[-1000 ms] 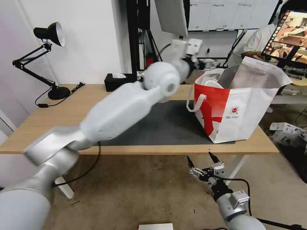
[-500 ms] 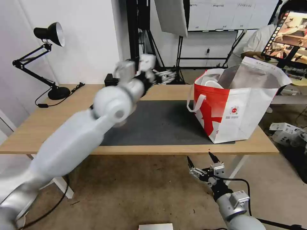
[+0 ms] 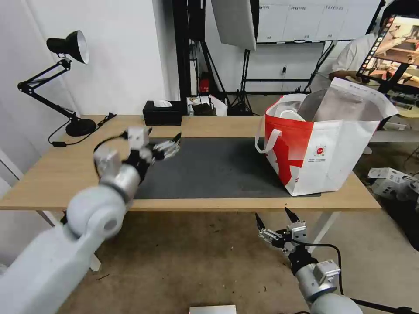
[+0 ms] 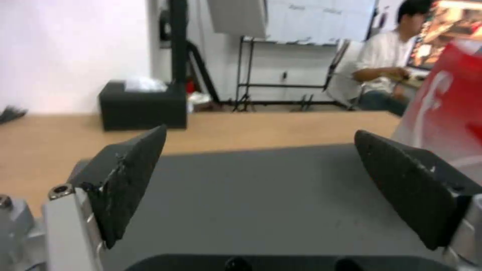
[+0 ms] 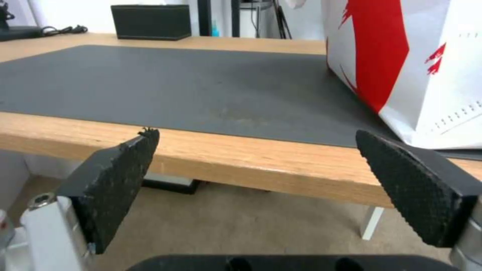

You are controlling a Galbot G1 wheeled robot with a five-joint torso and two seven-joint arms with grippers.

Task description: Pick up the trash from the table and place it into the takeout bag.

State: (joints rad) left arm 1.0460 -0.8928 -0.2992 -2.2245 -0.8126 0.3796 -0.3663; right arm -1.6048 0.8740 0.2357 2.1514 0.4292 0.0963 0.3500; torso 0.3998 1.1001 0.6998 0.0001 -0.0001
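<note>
The takeout bag (image 3: pixel 323 148) stands open on the right end of the table (image 3: pixel 65 165), partly on the dark grey mat (image 3: pixel 218 168). A white rounded rim (image 3: pixel 290 114) shows inside its foil-lined mouth; the rest of the trash is hidden. My left gripper (image 3: pixel 166 144) hovers open over the mat's left end, nothing between its fingers. In the left wrist view the left gripper (image 4: pixel 260 131) faces along the mat with the bag (image 4: pixel 442 101) off to one side. My right gripper (image 3: pixel 271 213) hangs open in front of the table's front edge, facing the mat and the bag (image 5: pixel 417 56).
A black tissue box (image 3: pixel 162 112) sits at the table's back edge. A black desk lamp (image 3: pixel 80 126) with its cable stands at the far left corner. White boxes (image 3: pixel 388 179) lie on the floor to the right of the table.
My left arm has swung from above the bag's mouth back to the left and down, ending high over the mat's left end. The right gripper has not moved.
</note>
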